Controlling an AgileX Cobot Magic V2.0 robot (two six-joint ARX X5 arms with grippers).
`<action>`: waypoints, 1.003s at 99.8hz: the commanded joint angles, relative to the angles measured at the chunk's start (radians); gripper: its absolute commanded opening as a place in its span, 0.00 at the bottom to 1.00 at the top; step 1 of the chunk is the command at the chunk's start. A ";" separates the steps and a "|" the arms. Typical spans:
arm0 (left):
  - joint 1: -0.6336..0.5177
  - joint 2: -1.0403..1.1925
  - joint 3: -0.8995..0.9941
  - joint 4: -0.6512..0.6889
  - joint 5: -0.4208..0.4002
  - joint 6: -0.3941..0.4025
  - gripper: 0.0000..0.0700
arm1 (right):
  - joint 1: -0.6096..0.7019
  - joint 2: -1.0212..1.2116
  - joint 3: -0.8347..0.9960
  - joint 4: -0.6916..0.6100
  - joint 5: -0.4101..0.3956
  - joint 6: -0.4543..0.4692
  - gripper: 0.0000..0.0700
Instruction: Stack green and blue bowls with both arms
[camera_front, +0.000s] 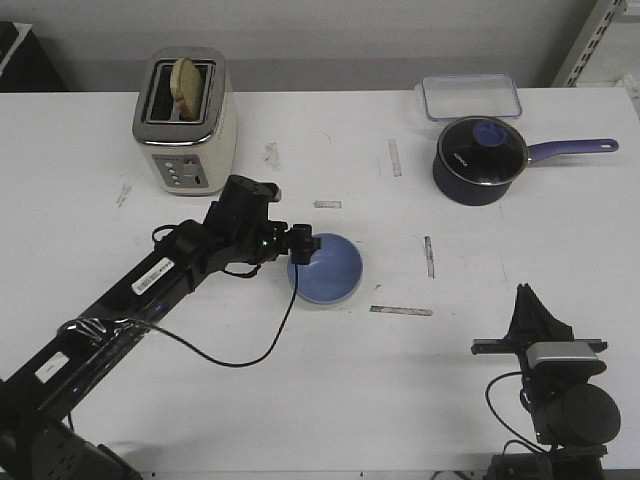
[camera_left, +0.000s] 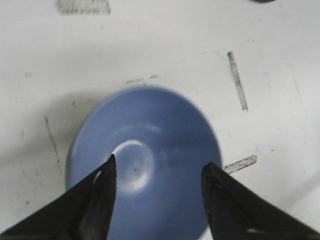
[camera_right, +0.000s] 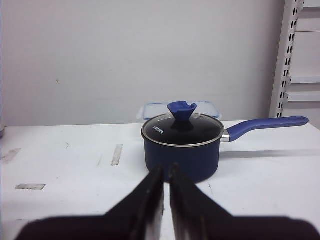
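Note:
The light blue bowl (camera_front: 330, 270) sits upright on the white table near its middle. It fills the lower middle of the left wrist view (camera_left: 150, 130). My left gripper (camera_front: 305, 246) is open over the bowl's left part, its two fingertips (camera_left: 111, 165) spread above the bowl's inside, with nothing between them (camera_left: 160, 165). The green bowl shows in no view. My right gripper (camera_front: 528, 302) rests at the front right of the table, shut and empty (camera_right: 166, 170), pointing at the dark pot.
A dark pot (camera_front: 480, 158) with a glass lid and purple handle stands at the back right, also in the right wrist view (camera_right: 182, 145). A clear lidded container (camera_front: 470, 95) lies behind it. A toaster (camera_front: 185, 120) with bread stands at the back left. Tape strips (camera_front: 401, 310) mark the table.

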 joint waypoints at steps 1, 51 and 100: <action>-0.005 -0.031 -0.039 0.056 -0.004 0.129 0.47 | 0.001 -0.002 0.004 0.010 0.000 -0.002 0.02; 0.060 -0.492 -0.600 0.565 -0.244 0.459 0.16 | 0.001 -0.002 0.004 0.010 0.000 -0.002 0.02; 0.325 -0.969 -0.974 0.613 -0.319 0.455 0.00 | 0.001 -0.001 0.004 0.010 0.000 -0.002 0.02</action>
